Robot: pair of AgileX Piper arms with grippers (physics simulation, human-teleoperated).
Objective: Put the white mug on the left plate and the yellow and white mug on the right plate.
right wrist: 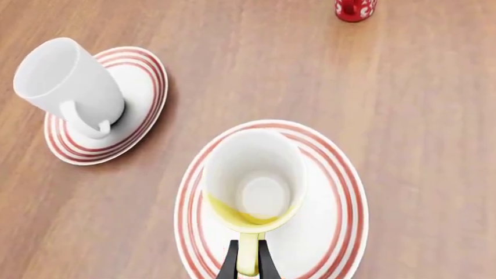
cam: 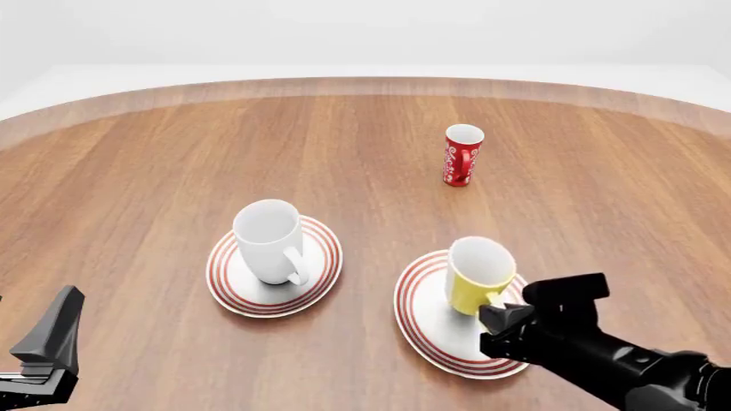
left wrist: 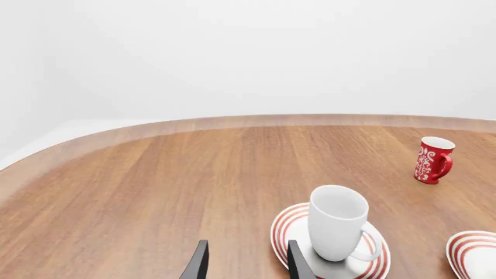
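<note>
The white mug stands upright on the left plate. On the right plate stands the yellow and white mug, its handle turned toward me. My right gripper is shut on that yellow handle, one finger on each side. My left gripper is open and empty, low at the near left, well short of the left plate.
A slim red cup with a white pattern stands farther back, right of centre. The wooden table's curved far edge runs across the back.
</note>
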